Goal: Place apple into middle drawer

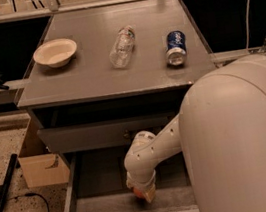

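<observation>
The middle drawer (97, 208) is pulled open at the bottom of the grey cabinet, a shallow grey tray. My white arm reaches down into it. My gripper (143, 194) is low inside the drawer, near its floor and toward the front middle, mostly hidden by the wrist. The red-orange apple (138, 193) shows at the gripper's tip, held just above or on the drawer floor; I cannot tell whether it touches.
The closed grey drawer front (87, 135) sits just above my arm. On the cabinet top lie a cream bowl (55, 52), a clear plastic bottle (122, 46) and a blue can (176, 47). A cardboard box (39, 167) stands left of the drawer. My white body (246, 145) fills the lower right.
</observation>
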You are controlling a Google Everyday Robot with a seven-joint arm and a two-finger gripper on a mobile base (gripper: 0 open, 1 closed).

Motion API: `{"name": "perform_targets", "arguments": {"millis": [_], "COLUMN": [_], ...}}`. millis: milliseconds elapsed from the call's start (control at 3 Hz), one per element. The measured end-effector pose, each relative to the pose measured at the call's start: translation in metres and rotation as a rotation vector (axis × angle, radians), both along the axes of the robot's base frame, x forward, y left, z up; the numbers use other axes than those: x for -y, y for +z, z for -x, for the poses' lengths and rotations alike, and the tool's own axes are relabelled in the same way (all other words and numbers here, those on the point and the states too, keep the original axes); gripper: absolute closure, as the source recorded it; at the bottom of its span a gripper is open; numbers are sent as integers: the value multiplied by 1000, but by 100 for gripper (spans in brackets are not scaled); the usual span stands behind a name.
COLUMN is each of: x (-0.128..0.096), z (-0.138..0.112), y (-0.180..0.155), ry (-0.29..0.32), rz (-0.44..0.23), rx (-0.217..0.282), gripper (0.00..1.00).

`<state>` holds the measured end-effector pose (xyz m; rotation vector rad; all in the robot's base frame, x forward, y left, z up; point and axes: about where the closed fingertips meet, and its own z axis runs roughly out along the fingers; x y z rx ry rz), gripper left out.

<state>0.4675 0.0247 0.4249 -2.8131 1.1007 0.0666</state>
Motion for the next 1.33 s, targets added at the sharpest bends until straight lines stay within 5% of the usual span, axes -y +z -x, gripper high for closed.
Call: {"name": "perform_targets", "arguments": {"millis": [333, 1333], "x": [1, 4], "z": [-26, 10], "y": [-34, -30], "ry": [35, 18], "rz": [23, -23], "rx": [-83, -72], "gripper": [100, 100]}}
